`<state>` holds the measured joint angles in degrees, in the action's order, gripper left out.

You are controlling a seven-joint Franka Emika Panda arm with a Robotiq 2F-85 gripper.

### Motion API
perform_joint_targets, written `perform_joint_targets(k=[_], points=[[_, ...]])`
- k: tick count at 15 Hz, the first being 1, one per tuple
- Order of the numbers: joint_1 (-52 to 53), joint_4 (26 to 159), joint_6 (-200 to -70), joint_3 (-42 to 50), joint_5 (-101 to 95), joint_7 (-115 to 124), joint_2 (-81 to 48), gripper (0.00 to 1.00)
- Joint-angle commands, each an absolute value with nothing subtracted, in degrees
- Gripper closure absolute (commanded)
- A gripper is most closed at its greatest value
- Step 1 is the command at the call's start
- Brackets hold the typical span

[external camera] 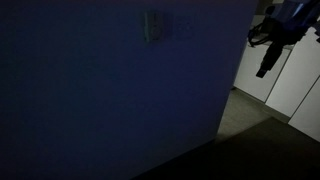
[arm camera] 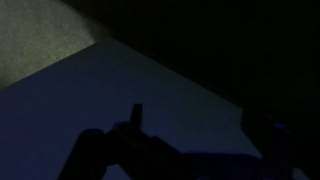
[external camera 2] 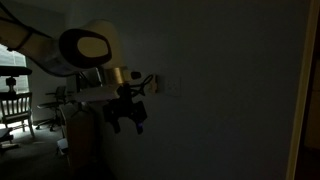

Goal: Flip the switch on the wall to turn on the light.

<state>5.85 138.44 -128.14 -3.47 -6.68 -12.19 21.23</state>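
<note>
Dimly shows the switch (external camera 2: 164, 86) on the wall (external camera 2: 230, 90) in an exterior view, at 2 o'clock from the tool (external camera 2: 127, 126), near but apart. Hangs with fingers (external camera 2: 113, 124) seemingly spread, pinching nothing.

A dim home room: wooden chair (external camera 2: 14, 105) beside window (external camera 2: 10, 58).

Pale rounded arm (external camera 2: 52, 62) housings, dark-ringed round joint cap (external camera 2: 90, 45), black bulky end effector (external camera 2: 127, 124), details lost in gloom
</note>
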Motion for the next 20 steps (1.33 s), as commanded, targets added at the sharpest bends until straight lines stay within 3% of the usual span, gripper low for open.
perform_joint_targets(k=[1,7,13,20], points=[[6.1,135.7,-134.1,-4.9,-12.4,-15.2,16.7,0.0],[8.3,128.7,-134.4,-3.1,-13.8,-31.0,9.4,0.0],[7.4,131.9,-134.9,-4.9,-15.4,-24.0,12.6,0.0],[7.9,127.9,-145.6,-4.4,-20.2,-36.5,6.8,0.0]])
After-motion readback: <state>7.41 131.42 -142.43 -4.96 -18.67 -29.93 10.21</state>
